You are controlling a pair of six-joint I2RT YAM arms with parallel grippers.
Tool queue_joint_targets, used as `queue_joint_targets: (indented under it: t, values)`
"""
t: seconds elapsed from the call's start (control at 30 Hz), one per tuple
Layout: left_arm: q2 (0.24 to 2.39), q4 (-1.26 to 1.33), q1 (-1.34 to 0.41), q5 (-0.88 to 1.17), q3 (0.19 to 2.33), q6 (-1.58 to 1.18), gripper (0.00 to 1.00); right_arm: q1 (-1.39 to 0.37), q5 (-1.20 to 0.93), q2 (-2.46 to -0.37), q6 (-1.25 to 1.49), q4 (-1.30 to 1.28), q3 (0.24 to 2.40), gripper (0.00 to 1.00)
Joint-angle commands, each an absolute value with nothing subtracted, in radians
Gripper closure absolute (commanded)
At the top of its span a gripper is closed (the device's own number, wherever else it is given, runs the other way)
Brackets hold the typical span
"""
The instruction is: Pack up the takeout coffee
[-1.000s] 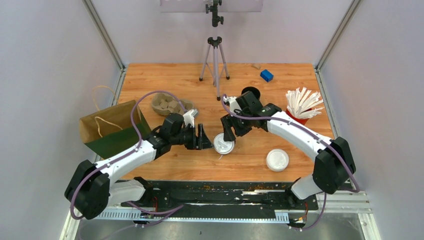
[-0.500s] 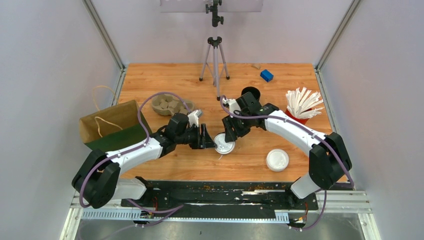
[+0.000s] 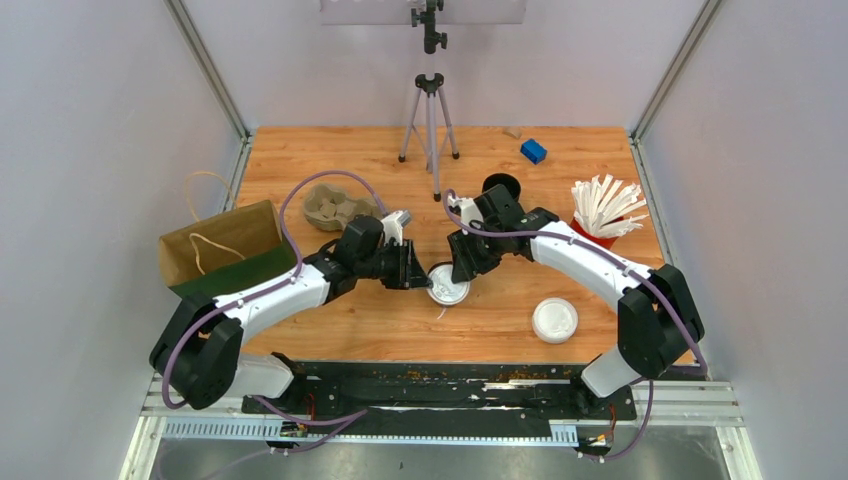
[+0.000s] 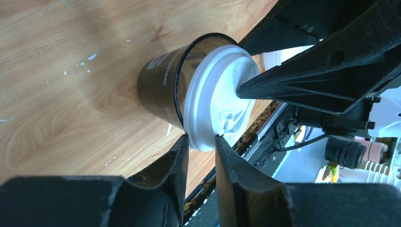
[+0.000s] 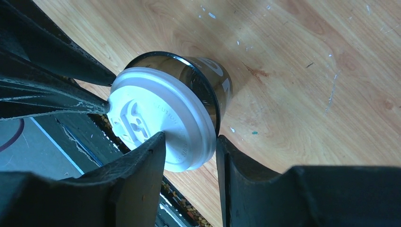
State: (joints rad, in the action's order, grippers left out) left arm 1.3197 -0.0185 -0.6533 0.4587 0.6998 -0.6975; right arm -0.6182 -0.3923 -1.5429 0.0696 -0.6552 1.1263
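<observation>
From above, one takeout coffee cup (image 3: 447, 290) is seen standing on the table (image 3: 320, 150), near the middle and a bit toward the near edge. The left fingers (image 3: 413, 272) and the right fingers (image 3: 463, 268) are set close against its lid, one on each side. No cup is seen in the brown cup tray (image 3: 335, 207) or in the paper bag (image 3: 225, 255) by the left edge, so the packing is judged to be hardly begun. A loose white lid (image 3: 554, 320) is laid by the near edge. A second lidded cup is not seen.

In the left wrist view, the cup's lid (image 4: 217, 94) is seen sitting crooked, with the black rim showing beside it. The lid's edge lies between the left fingers, which are partly closed. Whether it is squeezed cannot be told.

In the right wrist view, the lid's edge and the cup's rim lie between the partly closed right fingers. A firm hold cannot be told here either. The lid is likely to need pushing flat first.

The table is made of orange-brown wood, marked with small white specks. It is closed in by pale walls. A tripod (image 3: 430, 110) is stood at the far edge, and a blue block (image 3: 533, 151) is near the far right corner.
</observation>
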Motion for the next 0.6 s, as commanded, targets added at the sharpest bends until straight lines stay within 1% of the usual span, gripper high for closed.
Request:
queue_joint_targets:
  t: [0.0, 0.07, 0.23, 0.3, 0.57]
  values:
    - [1.327, -0.075, -0.657, 0.426, 0.763, -0.618, 0.68, -0.613, -0.364, -1.514, 0.085, -0.627, 1.124, 0.56]
    - [1.328, -0.103, -0.657, 0.411, 0.779, -0.595, 0.67, -0.613, -0.359, -1.51, 0.09, -0.625, 1.126, 0.55]
    - [1.332, -0.137, -0.657, 0.394, 0.805, -0.549, 0.53, -0.613, -0.348, -1.508, 0.104, -0.621, 1.137, 0.53]
    - [1.338, -0.142, -0.657, 0.394, 0.81, -0.539, 0.49, -0.613, -0.343, -1.506, 0.108, -0.619, 1.14, 0.53]
    - [1.365, -0.179, -0.657, 0.387, 0.835, -0.51, 0.49, -0.613, -0.327, -1.509, 0.117, -0.623, 1.163, 0.53]
